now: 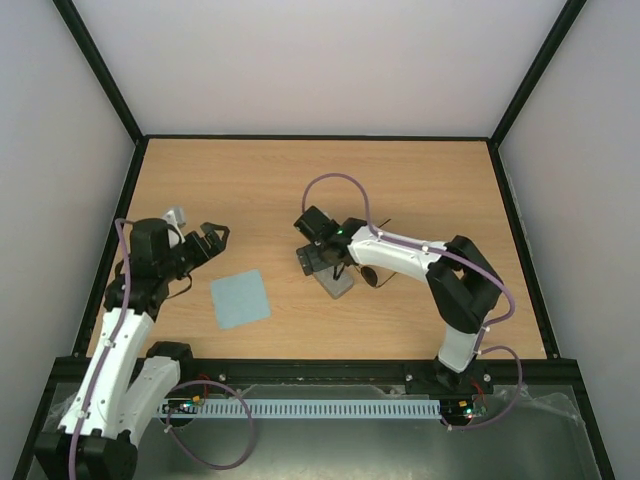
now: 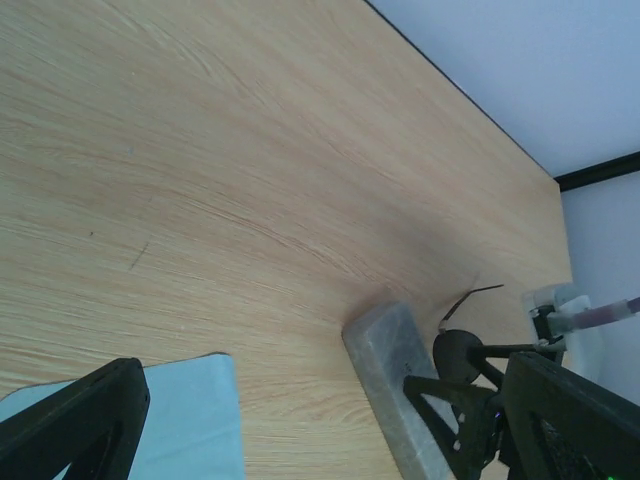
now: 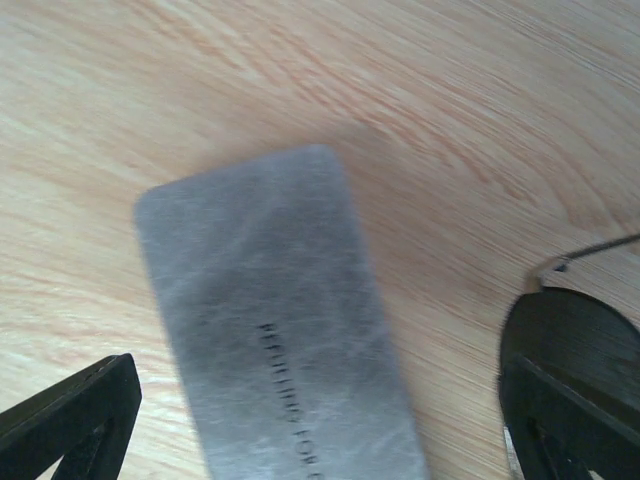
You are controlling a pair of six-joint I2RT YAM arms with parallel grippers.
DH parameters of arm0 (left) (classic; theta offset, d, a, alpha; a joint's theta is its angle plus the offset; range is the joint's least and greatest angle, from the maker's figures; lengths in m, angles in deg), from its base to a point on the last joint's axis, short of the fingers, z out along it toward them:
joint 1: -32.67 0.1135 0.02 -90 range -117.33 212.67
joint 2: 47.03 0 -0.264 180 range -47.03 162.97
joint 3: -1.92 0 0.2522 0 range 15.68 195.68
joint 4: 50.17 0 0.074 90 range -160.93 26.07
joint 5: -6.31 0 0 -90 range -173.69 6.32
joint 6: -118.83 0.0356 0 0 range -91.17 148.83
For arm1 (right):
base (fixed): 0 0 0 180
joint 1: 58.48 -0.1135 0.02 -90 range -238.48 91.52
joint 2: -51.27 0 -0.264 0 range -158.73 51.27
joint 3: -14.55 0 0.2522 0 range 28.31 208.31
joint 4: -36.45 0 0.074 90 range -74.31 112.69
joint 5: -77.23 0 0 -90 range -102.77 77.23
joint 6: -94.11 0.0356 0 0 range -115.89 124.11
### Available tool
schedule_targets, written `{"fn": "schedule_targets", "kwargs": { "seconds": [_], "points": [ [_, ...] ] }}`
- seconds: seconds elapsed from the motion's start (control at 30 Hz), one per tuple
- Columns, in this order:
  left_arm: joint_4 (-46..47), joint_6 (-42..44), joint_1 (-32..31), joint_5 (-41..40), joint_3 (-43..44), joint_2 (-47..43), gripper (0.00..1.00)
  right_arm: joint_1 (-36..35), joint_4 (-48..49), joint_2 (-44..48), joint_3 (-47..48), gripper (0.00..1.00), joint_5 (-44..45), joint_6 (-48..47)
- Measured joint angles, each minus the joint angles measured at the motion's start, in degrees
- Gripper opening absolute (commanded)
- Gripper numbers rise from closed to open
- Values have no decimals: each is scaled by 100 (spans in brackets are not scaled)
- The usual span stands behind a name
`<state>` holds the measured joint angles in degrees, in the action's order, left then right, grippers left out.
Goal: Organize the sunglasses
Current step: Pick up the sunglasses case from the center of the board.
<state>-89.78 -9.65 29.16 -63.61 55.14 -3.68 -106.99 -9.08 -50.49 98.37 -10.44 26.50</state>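
The sunglasses lie on the table just right of the closed grey case. One dark round lens and a thin temple arm show in the right wrist view and in the left wrist view. My right gripper is open and empty, hovering over the case with a finger on each side of it. My left gripper is open and empty, apart from everything, to the left of the case.
A light blue square cloth lies flat between the two arms, near the front; its corner shows in the left wrist view. A black frame runs along the table's edges.
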Motion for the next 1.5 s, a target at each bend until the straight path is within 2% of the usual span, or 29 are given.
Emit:
{"fn": "schedule_targets", "kwargs": {
  "seconds": [0.13, 0.5, 0.8, 0.97, 1.03, 1.2, 1.4, 1.5],
  "points": [
    [-129, -175, 0, -94, -66, -374, 100, -264, -37, -162, 186, 99, 164, -72],
    [-225, -275, -13, -11, -111, -514, 99, -245, -42, -496, 164, 98, 131, -166],
    [-251, -332, -190, -22, -238, -474, 99, -245, -13, -527, 160, 81, 57, -227],
    [-221, -400, -407, -76, -238, -284, 100, -245, -4, -527, 136, 83, -2, -251],
    [-190, -424, -568, -127, -238, -136, 99, -245, -4, -531, 133, 81, -4, -256],
    [-94, -555, -1010, -306, -284, 151, 100, -245, 0, -551, 131, 61, -2, -293],
    [76, -739, -1368, -498, -361, 212, 99, -245, 20, -535, 131, 57, 31, -317],
    [140, -822, -1469, -568, -382, 236, 99, -136, 59, -452, 94, 57, -243, -295]
  ]
}}
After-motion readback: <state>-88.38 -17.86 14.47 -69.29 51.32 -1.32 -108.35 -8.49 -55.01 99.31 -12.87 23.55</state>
